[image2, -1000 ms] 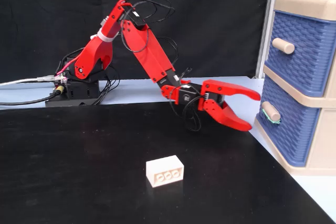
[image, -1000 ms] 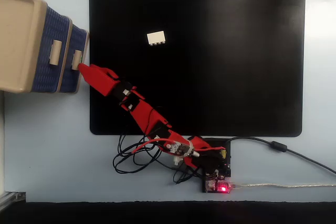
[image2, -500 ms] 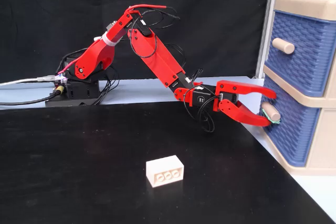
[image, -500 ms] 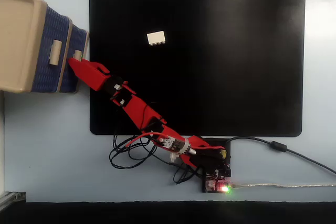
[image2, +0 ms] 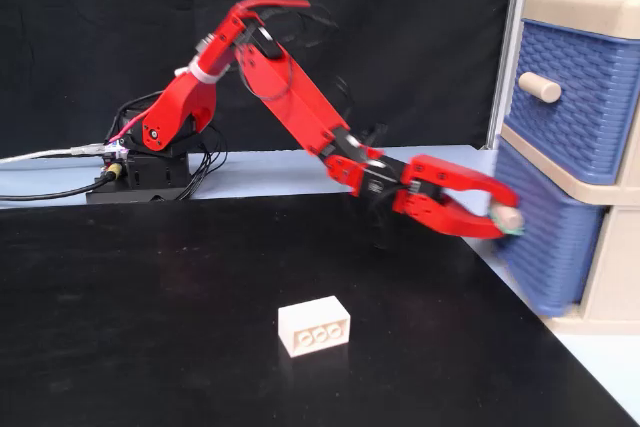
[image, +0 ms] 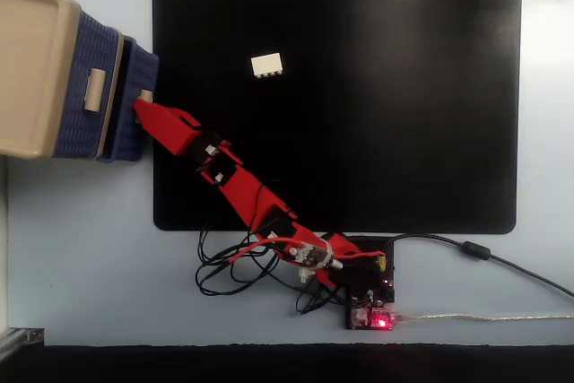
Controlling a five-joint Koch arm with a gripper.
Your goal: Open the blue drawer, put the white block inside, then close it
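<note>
We are pinching the small beige handle (image2: 508, 217) of the blue drawer (image2: 548, 247) with the claw (image2: 503, 223), its two red fingers pressed together around the knob from above and below, because the drawer has no other part that offers a hold. The arm (image2: 300, 112) is reaching low and nearly level across the black mat (image: 377, 96) so that a pull runs straight along the drawer's slide and does not lift or twist the cabinet (image: 31, 69). In a fixed view from above, the drawer (image: 136, 100) is standing proud of the cabinet face, with a dark gap showing behind its front, so we are judging it partly open; the front is blurred in the side view, so how far out it stands is hard to say. The upper drawer (image2: 575, 97) is sitting flush, and its own handle (image2: 540, 87) is untouched. The white block (image: 267, 65) is lying flat on the mat, well apart from the claw and the cabinet, its hollow underside facing the side camera, where it shows (image2: 314, 326) clear of the arm's path. It is resting in open space, so once the drawer is out far enough we can let go of the handle and come down on the block without anything crowding the fingers. The counter (image: 81, 248) around the mat is carrying only the cabinet, the arm's base and its cables.
</note>
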